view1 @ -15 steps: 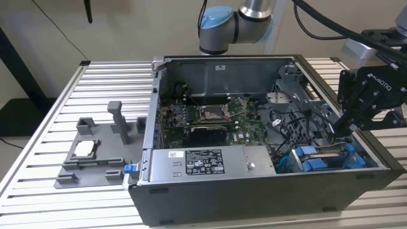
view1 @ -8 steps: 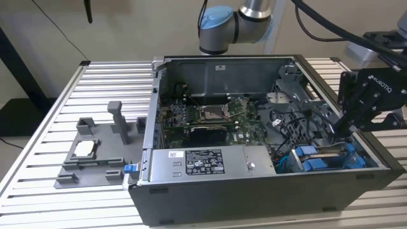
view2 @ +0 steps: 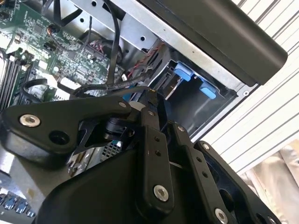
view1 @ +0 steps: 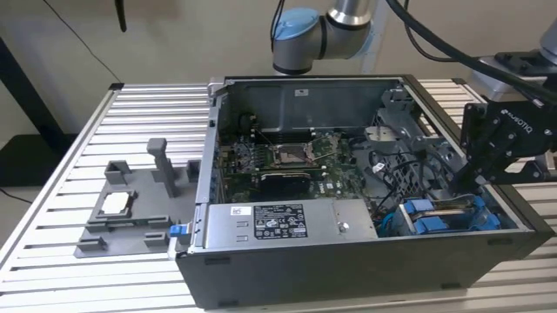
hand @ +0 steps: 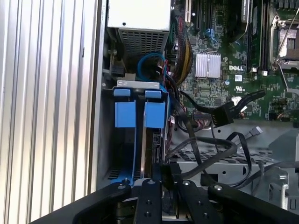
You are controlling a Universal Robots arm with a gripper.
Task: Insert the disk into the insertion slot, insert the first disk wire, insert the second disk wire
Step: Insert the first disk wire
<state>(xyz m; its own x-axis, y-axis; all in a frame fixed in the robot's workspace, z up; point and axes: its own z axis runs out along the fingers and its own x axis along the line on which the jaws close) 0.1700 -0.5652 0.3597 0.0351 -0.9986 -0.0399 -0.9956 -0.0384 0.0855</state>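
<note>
The disk (hand: 155,144) stands on edge in the insertion slot (hand: 140,85), a grey metal bay, with its blue frame tabs (hand: 140,113) at the end away from my gripper. In the exterior view the disk (view1: 450,207) sits in the bay (view1: 418,220) at the case's front corner on the view's right. My gripper (hand: 166,169) is shut on a black wire plug and sits just at the disk's near end. It reaches down into the case (view1: 458,186) and shows in the second wrist view (view2: 148,95). Another black wire plug lies loose beside the bay.
A silver labelled power supply box (view1: 270,222) fills the case's front. The green motherboard (view1: 287,156) lies behind it, and black cables (view1: 409,169) are tangled near the bay. The case wall (view1: 513,218) is close to the gripper. A grey fixture (view1: 130,208) stands on the slatted table at the view's left.
</note>
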